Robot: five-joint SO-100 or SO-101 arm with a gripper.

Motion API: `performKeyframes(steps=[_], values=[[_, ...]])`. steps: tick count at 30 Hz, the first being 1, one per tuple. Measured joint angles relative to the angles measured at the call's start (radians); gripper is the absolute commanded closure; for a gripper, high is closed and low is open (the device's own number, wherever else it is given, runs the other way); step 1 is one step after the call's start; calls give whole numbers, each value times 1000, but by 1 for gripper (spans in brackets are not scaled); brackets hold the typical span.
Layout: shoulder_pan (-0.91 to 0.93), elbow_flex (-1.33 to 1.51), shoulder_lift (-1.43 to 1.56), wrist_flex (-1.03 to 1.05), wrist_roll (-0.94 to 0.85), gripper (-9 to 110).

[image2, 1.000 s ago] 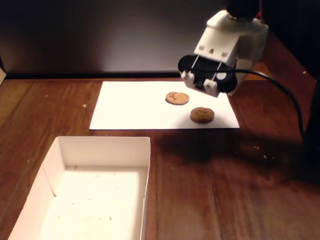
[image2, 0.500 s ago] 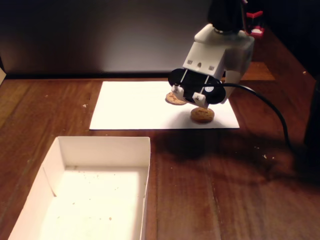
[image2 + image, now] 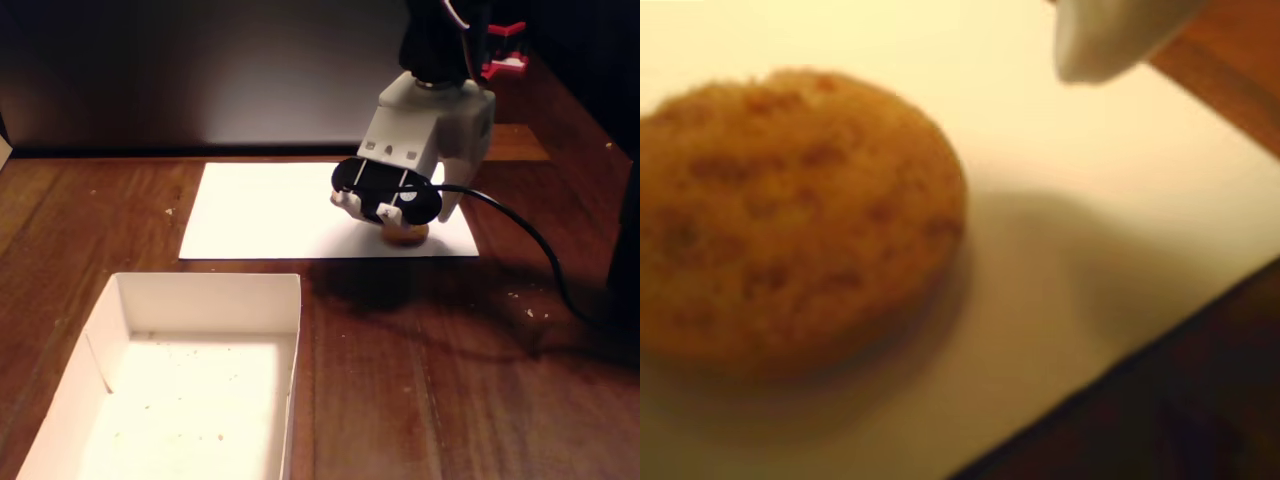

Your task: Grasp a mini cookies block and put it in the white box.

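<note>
Brown cookie [image 3: 790, 215], one of two.

Cookie [image 3: 405, 235] on paper sheet [image 3: 260, 215], behind white box [image 3: 200, 300].

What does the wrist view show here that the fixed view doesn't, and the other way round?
Only the wrist view shows most of the cookie's speckled top and one white fingertip of the tool, apart from it. Only the fixed view shows the white box, holding just crumbs, the arm's body and the cable. Both share the cookie, the white paper under it and the wooden table.
</note>
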Motion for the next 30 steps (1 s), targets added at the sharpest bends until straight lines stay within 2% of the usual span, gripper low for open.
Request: performKeyframes(steps=[30], values=[[-11, 0, -115, -132, 38, 70]])
